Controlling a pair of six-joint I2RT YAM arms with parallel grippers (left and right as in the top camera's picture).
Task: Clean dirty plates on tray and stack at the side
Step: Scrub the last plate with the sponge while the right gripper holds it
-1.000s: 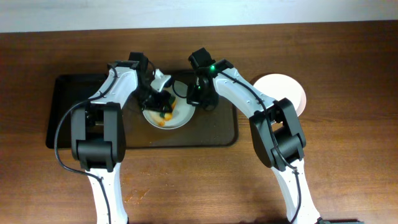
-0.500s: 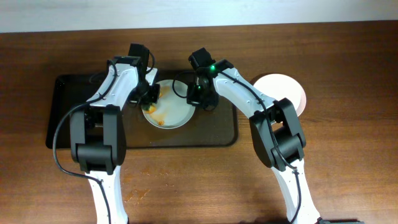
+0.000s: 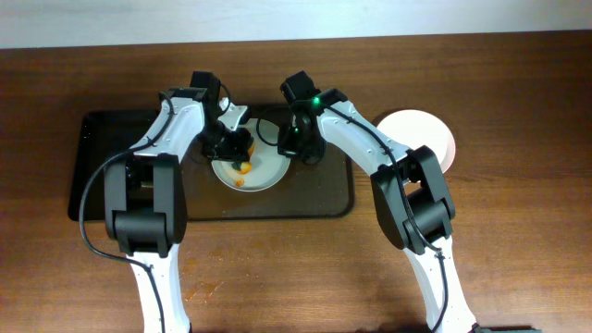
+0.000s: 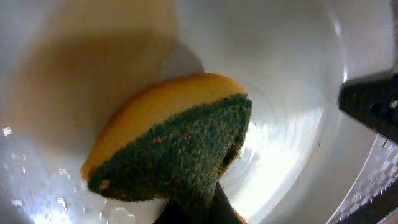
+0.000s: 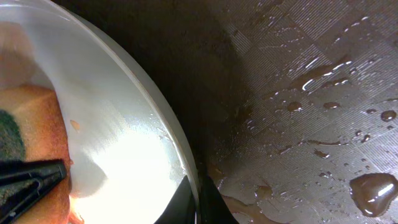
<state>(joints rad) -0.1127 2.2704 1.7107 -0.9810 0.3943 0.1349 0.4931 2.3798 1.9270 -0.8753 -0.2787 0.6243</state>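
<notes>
Brown wood table (image 3: 518,268) below white far wall (image 3: 388,17). Wet tray (image 3: 111,190) bearing smeared plate (image 3: 266,172): left gripper (image 3: 233,145) clamped on sponge (image 4: 180,143) inside, right gripper (image 5: 194,202) pinching its right rim. Second plate (image 3: 421,129) right, off-tray.

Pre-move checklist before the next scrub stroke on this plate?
1. Left pincer shut on sponge: ok.
2. Right pincer clamped on plate rim: ok.
3. Sponge over the plate's inside: ok.
4. Plate free of orange sauce: not ok.
5. Plate sits inside tray: ok.
6. Side plate lies off the tray, apart from both arms: not ok.
</notes>
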